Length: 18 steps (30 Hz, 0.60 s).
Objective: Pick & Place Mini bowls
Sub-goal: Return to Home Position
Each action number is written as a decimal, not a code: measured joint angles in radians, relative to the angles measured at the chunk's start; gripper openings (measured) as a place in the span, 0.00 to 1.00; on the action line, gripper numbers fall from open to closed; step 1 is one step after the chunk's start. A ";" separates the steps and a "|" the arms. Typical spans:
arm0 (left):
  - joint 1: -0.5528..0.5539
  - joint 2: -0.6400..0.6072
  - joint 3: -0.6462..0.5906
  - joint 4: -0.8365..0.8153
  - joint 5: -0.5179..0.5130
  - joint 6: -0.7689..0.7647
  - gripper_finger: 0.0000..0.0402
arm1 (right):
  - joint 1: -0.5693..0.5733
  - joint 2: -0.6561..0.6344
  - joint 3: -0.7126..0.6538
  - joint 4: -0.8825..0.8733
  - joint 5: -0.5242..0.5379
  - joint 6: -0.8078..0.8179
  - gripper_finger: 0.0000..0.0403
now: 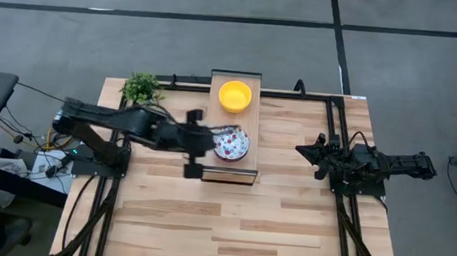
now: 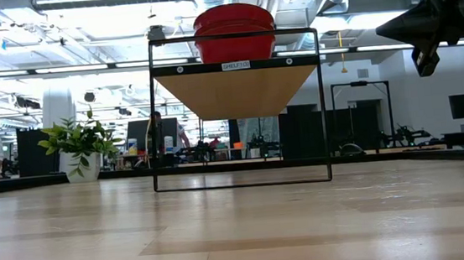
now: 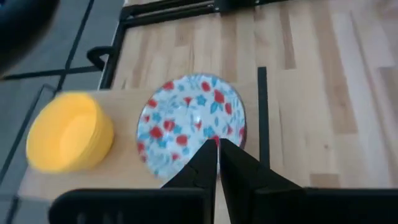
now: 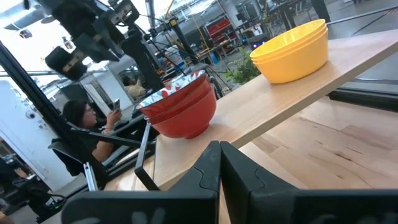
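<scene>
Two stacks of mini bowls stand on a raised wooden shelf point(image 1: 229, 171). The yellow stack point(image 1: 235, 96) point(image 3: 68, 134) point(image 4: 292, 50) is at the shelf's far end. The stack with floral insides and red outsides point(image 1: 231, 143) point(image 3: 189, 121) point(image 4: 180, 112) point(image 2: 234, 29) is at its near end. My left gripper point(image 1: 211, 140) point(image 3: 217, 146) is shut and hovers above the left rim of the floral stack, apparently clear of it. My right gripper point(image 1: 302, 150) point(image 4: 219, 152) is shut and waits to the right of the shelf, raised off the table point(image 2: 391, 28).
A small potted plant point(image 1: 142, 87) point(image 2: 81, 143) stands at the table's far left corner. The shelf rests on a thin black frame point(image 2: 245, 179) with open space beneath. Bare wood spreads over the near half of the table point(image 1: 229, 226). A person point(image 4: 87, 118) sits beyond the table.
</scene>
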 joint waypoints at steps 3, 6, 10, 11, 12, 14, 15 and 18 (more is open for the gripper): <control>0.000 -0.104 -0.075 0.001 0.054 -0.051 0.04 | 0.000 0.000 0.000 0.000 0.000 0.000 0.00; 0.000 -0.219 -0.160 0.017 0.100 -0.098 0.04 | 0.000 0.000 0.000 0.000 0.000 0.000 0.00; 0.000 -0.371 -0.264 0.032 0.142 -0.126 0.04 | 0.000 0.000 0.000 0.000 0.000 0.000 0.00; 0.000 -0.408 -0.288 0.034 0.158 -0.126 0.04 | 0.000 0.000 0.000 0.000 0.000 0.000 0.00; 0.000 -0.444 -0.308 0.033 0.171 -0.126 0.04 | 0.000 0.000 0.000 0.000 0.000 0.000 0.00; 0.000 -0.511 -0.343 0.039 0.180 -0.136 0.04 | 0.000 0.000 0.000 0.000 0.000 0.000 0.00; 0.000 -0.541 -0.359 0.043 0.182 -0.152 0.04 | 0.000 0.000 0.000 0.000 0.000 0.000 0.00; -0.004 -0.622 -0.407 0.045 0.180 -0.229 0.04 | 0.000 0.000 0.000 0.000 0.000 0.000 0.00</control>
